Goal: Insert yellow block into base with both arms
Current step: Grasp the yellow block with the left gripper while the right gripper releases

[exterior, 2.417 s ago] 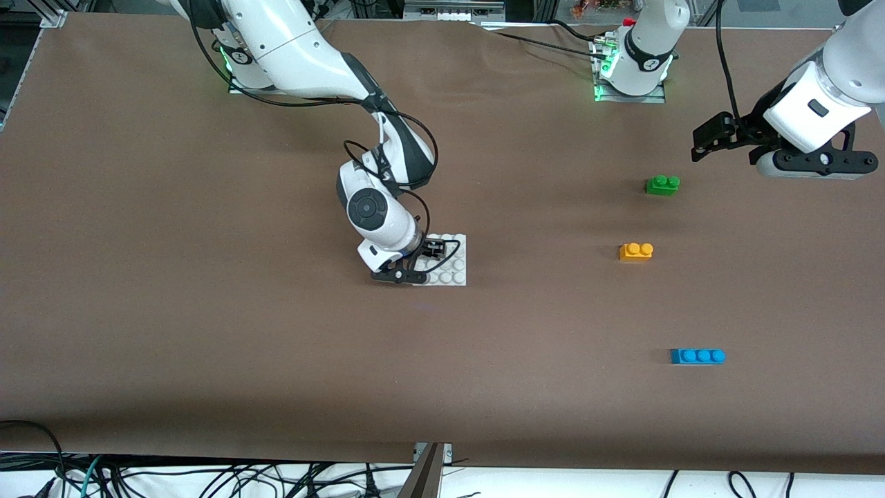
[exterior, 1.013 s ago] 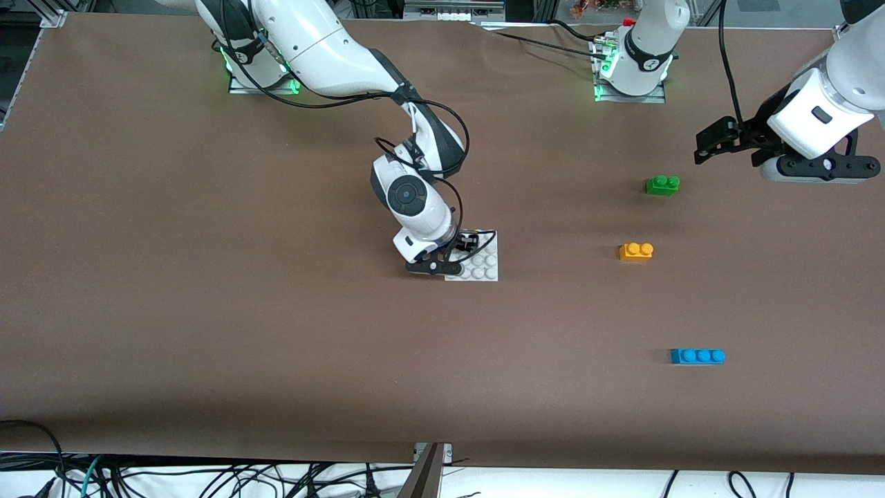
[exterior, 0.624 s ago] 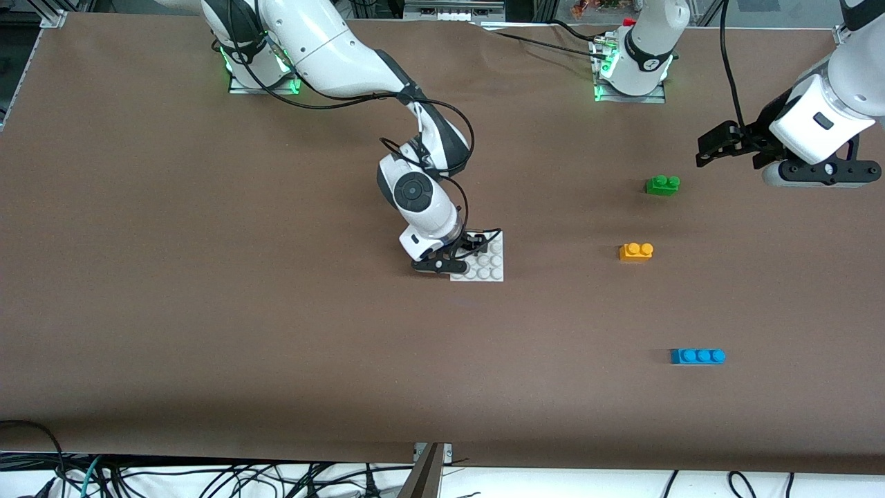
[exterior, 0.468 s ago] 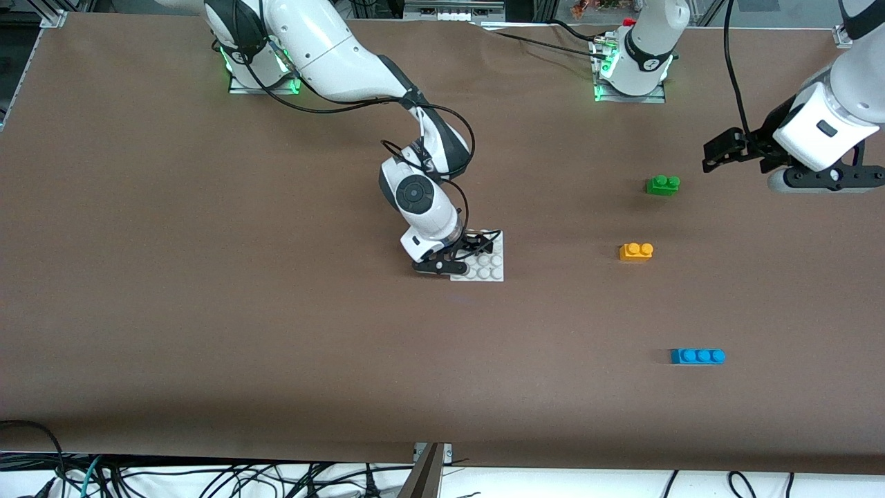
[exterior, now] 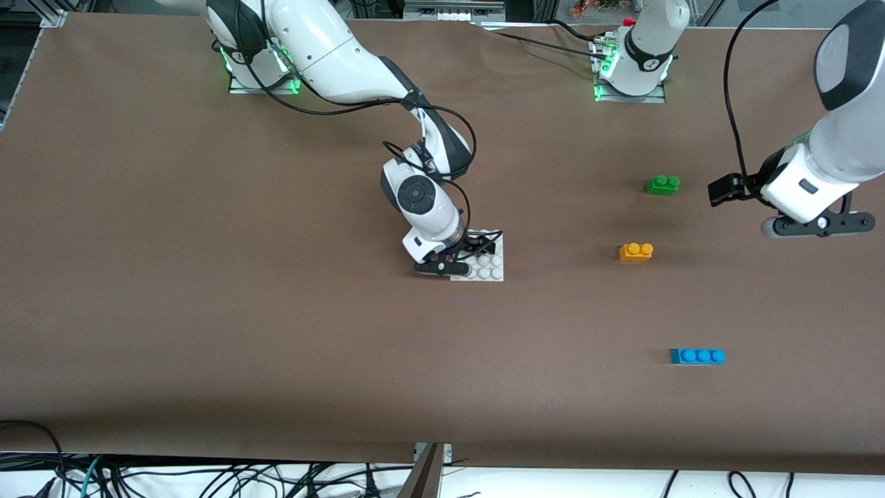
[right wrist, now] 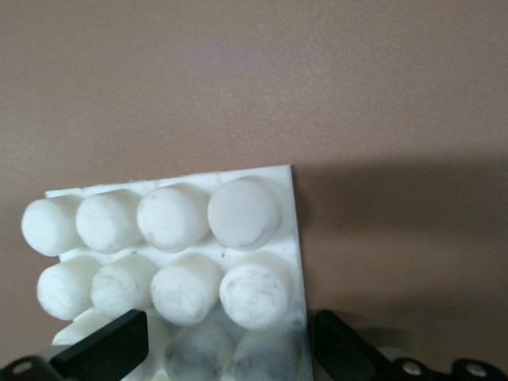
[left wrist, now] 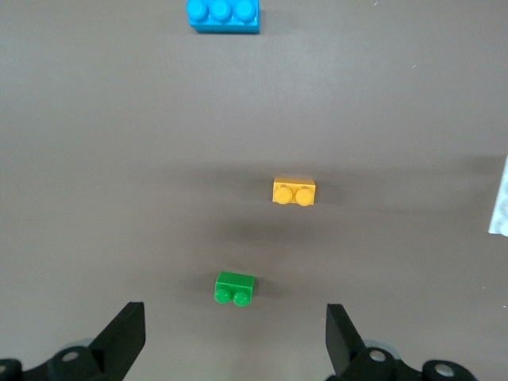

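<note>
The yellow block [exterior: 636, 251] lies free on the table, toward the left arm's end; it also shows in the left wrist view [left wrist: 294, 191]. The white base [exterior: 492, 272] lies flat mid-table. My right gripper [exterior: 476, 249] is down on it, and its open fingers [right wrist: 107, 353] straddle the corner studs and the edge of the base [right wrist: 246, 213]. My left gripper [exterior: 722, 190] is open and empty. It hangs over the table beside the green brick [exterior: 662, 185], well apart from the yellow block. In its own wrist view, the left gripper [left wrist: 236, 341] sits just short of the green brick [left wrist: 235, 288].
A blue three-stud brick [exterior: 697, 355] lies nearer the front camera than the yellow block and shows in the left wrist view [left wrist: 223, 14]. The arm bases [exterior: 629, 69] stand along the table's back edge. Cables hang below the front edge.
The right gripper has slid the base along the table toward the left arm's end and then stopped. The left gripper has swung and come lower beside the green brick.
</note>
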Action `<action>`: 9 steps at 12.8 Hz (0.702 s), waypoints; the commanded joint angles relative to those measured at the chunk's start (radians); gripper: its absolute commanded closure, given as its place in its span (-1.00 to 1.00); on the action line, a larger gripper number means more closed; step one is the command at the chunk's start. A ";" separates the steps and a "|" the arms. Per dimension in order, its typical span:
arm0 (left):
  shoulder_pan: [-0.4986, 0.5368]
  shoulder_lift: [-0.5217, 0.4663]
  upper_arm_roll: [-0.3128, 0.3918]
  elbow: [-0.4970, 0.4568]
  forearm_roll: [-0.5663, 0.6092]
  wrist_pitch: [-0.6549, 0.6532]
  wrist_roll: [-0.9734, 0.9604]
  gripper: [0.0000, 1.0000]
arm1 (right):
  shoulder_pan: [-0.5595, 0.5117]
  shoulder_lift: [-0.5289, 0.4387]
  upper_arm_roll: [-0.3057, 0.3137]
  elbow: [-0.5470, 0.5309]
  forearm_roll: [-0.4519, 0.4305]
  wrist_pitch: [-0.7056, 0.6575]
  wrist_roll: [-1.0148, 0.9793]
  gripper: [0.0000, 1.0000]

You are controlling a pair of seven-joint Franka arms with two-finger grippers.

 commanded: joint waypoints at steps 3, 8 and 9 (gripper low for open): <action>0.007 0.062 -0.007 -0.093 0.014 0.138 0.009 -1.00 | 0.000 0.006 -0.016 0.066 0.015 -0.089 0.004 -0.97; 0.024 0.114 -0.007 -0.392 0.008 0.607 0.012 -1.00 | -0.014 -0.003 -0.039 0.118 0.008 -0.192 -0.001 -0.97; 0.024 0.128 -0.007 -0.414 0.008 0.641 0.012 -1.00 | -0.015 -0.011 -0.045 0.118 0.006 -0.198 -0.004 -0.97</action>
